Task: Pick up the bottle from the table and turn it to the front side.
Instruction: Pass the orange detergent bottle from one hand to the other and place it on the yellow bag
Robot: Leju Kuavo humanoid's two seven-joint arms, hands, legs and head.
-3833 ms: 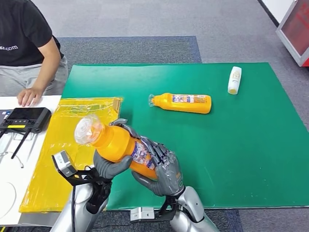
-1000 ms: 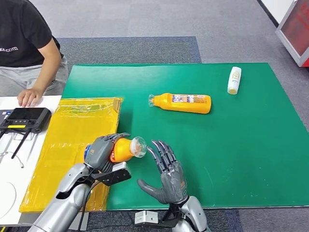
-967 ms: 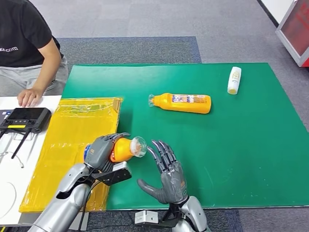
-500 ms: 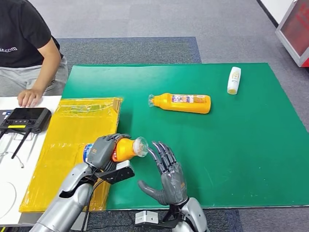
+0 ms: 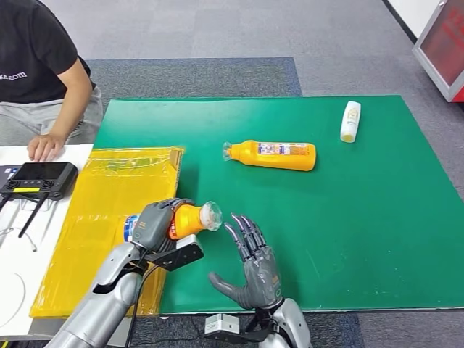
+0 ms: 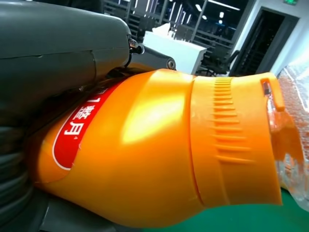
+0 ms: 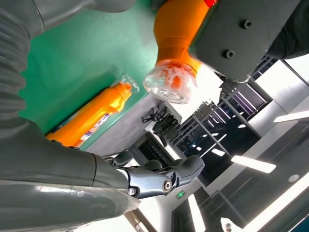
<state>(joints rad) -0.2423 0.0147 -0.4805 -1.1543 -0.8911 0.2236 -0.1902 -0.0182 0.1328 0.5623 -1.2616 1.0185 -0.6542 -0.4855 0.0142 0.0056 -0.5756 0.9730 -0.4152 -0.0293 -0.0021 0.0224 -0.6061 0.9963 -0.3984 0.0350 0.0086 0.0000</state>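
Held bottle [image 5: 185, 221]: orange, clear cap, lying roughly level in my left hand [image 5: 154, 223] above the seam where the yellow sheet [image 5: 104, 196] meets the green mat [image 5: 350, 225]; cap points toward my right hand [image 5: 253, 264].
Left hand state: fingers wrapped over the bottle's body, thumb beneath; the shoulder and cap stick out free.
Right hand state: fingers spread, palm sideways, holding nothing, just beside the cap but apart from it.
Handling, judged: rigid moulded plastic with a glossy skin, so I expect it to slip under a light hold. I would grip on the labelled mid-body [image 6: 78, 128], not on the smooth shoulder. The ribbed collar [image 6: 228, 140] offers some purchase for turning.
Cap [image 7: 170, 82]: clear and thin-looking; I treat it as the fragile part and keep load off it.
Contents: opaque wall, so fill level cannot be read; I assume moderate weight, possibly shifting liquid.
Second bottle [image 5: 272, 154]: same type, lying on its side farther out on the mat, untouched.
White bottle [image 5: 350, 120]: small, lying near the mat's far right corner.
Surroundings: a person sits at the far left, one hand on the white table beside a black controller [image 5: 37, 178].
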